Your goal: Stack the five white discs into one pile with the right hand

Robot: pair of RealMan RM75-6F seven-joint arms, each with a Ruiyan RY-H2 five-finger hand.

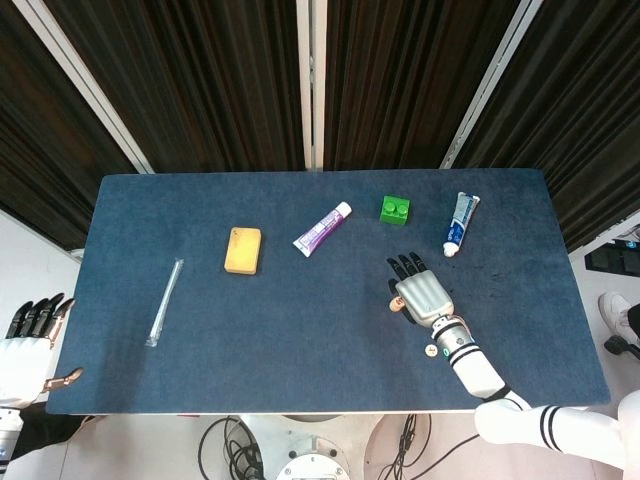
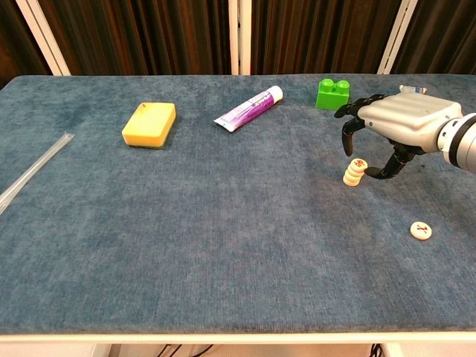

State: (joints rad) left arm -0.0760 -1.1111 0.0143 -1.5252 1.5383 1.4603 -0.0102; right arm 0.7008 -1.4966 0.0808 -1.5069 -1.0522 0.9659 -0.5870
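Fingers [image 2: 348,135] of my right hand [image 2: 398,123] curl, holding nothing, over the stacked discs [image 2: 354,172]. One disc [image 2: 422,230] lies apart. My left hand [image 1: 28,340] waits open off the table [image 2: 223,223].

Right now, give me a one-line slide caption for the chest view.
Right hand arched over the disc pile, one disc left loose on the blue table.
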